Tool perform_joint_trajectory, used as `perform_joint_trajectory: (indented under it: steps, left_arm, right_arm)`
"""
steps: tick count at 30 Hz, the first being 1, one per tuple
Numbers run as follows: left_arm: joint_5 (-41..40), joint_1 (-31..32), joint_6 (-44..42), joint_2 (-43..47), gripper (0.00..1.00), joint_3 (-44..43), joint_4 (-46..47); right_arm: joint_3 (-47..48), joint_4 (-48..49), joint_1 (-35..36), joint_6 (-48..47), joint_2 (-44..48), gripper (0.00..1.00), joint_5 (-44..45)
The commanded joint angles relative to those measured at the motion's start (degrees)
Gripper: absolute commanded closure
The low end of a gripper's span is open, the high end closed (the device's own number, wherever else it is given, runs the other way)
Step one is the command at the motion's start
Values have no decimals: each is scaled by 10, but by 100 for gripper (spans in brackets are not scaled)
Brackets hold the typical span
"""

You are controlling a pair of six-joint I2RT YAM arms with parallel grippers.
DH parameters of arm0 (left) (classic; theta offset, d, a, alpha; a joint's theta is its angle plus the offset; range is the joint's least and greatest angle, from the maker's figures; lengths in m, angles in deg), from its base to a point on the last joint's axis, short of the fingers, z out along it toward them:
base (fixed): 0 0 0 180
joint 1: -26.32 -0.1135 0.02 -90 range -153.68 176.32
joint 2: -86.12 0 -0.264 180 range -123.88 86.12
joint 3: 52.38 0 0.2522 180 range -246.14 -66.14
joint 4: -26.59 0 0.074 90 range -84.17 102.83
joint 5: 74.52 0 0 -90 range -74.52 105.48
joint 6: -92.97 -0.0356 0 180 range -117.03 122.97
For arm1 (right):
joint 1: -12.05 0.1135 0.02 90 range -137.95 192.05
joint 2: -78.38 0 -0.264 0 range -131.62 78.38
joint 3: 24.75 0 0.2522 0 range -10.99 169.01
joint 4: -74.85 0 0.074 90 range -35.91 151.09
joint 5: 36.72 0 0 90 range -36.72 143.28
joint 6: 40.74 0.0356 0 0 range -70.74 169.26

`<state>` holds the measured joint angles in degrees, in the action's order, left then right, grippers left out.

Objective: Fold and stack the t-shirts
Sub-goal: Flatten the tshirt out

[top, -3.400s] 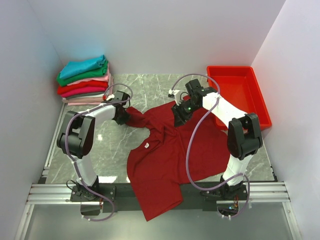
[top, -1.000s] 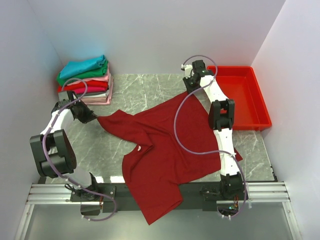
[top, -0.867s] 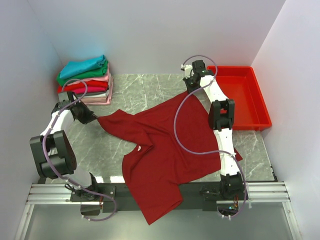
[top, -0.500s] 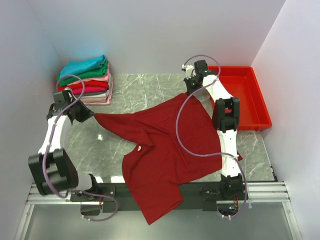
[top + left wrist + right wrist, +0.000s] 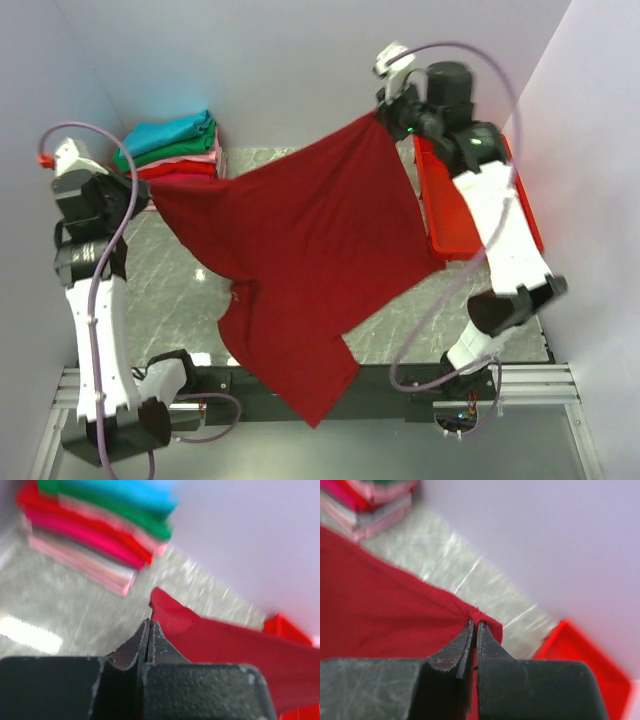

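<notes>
A large dark red t-shirt [image 5: 300, 250] hangs in the air, stretched between both arms, its lower part drooping past the table's near edge. My left gripper [image 5: 148, 190] is shut on its left corner [image 5: 162, 605], raised at the left. High at the back right, my right gripper [image 5: 378, 112] is shut on the other hem corner [image 5: 479, 614]. A stack of folded t-shirts [image 5: 168, 145], teal on top, then green, pink and red, sits at the back left corner and shows in the left wrist view [image 5: 95, 525].
A rigid bright red tray [image 5: 510, 190] stands at the right, partly behind the right arm. The grey marble table [image 5: 170, 290] lies under the hanging cloth. White walls close in on the left, back and right.
Both arms have lifted the dark red t-shirt off the table and spread it between them. The right gripper has closed on the hem.
</notes>
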<state>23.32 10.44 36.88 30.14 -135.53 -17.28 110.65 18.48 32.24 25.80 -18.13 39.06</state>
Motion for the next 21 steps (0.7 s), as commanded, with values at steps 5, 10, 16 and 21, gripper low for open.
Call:
perform_joint_trajectory:
  steps: [5, 10, 16, 21]
  left_arm:
    - [-77, -1, 20, 84, 100, -164, 24]
    - [-77, 1, 23, 93, 100, -304, 2]
    - [-121, 37, 37, 96, 99, -385, -11]
    - [-125, 49, 47, 90, 99, -421, -10]
  right_arm:
    - [143, -54, 23, -40, 116, 100, 96]
    - [171, -26, 41, -40, 209, 100, 136]
    - [167, 6, 38, -43, 286, 100, 165]
    - [162, 12, 21, -42, 304, 100, 166]
